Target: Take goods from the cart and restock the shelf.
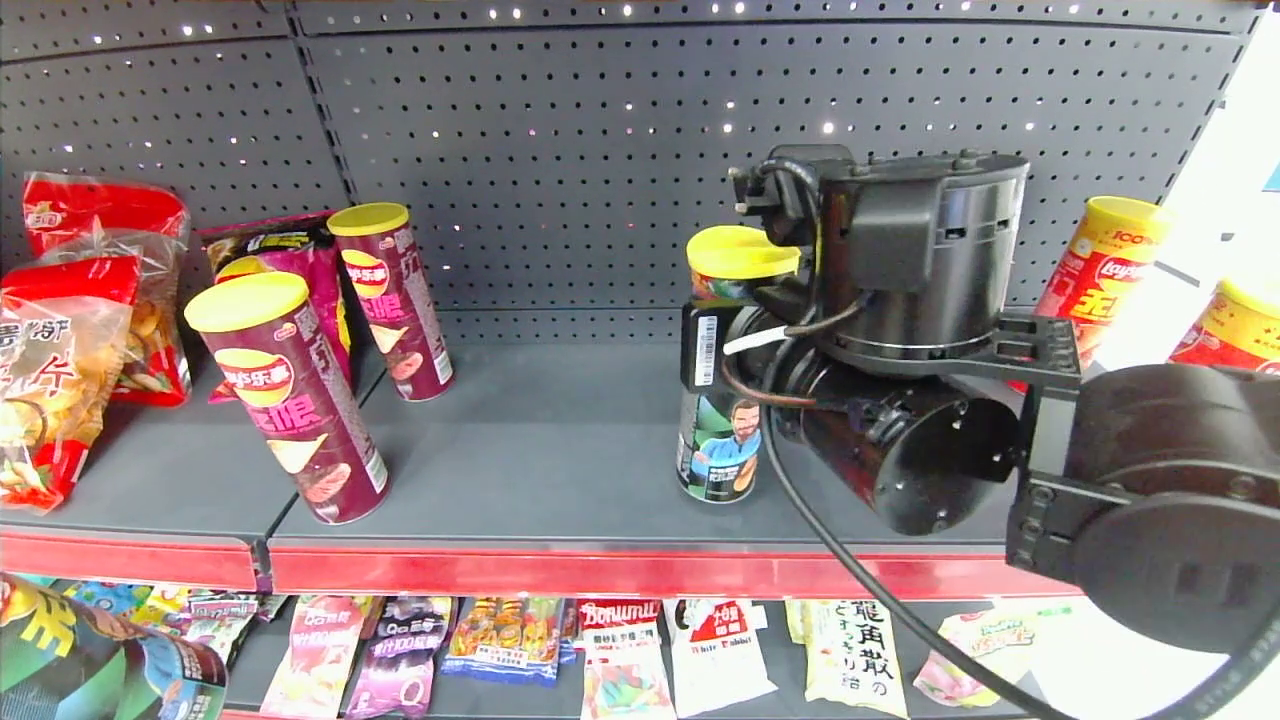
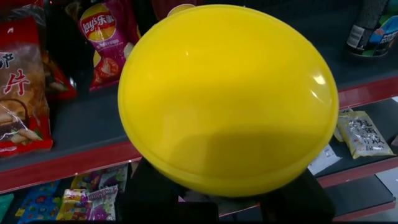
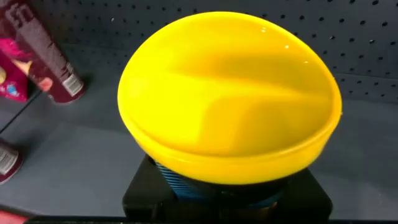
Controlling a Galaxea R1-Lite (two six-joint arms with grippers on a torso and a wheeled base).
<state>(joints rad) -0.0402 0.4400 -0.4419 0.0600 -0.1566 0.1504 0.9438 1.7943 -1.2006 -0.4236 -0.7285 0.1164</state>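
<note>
My right gripper (image 1: pixel 735 340) is shut on a dark green chip can (image 1: pixel 718 455) with a yellow lid, holding it upright on the grey shelf (image 1: pixel 560 440) right of centre. In the right wrist view that can's lid (image 3: pixel 230 99) sits just above the right gripper (image 3: pixel 227 193). In the left wrist view another yellow lid (image 2: pixel 227 93) fronts a can held in my left gripper (image 2: pixel 217 202), out in front of the shelf's red edge (image 2: pixel 68 162). Its body is hidden behind the lid.
Two purple chip cans (image 1: pixel 285 395) (image 1: pixel 392 300) stand on the shelf's left part, beside snack bags (image 1: pixel 70 330). Red chip cans (image 1: pixel 1100 270) stand at the far right. Bare shelf lies between the purple cans and the dark can. Packets (image 1: pixel 620 650) fill the lower shelf.
</note>
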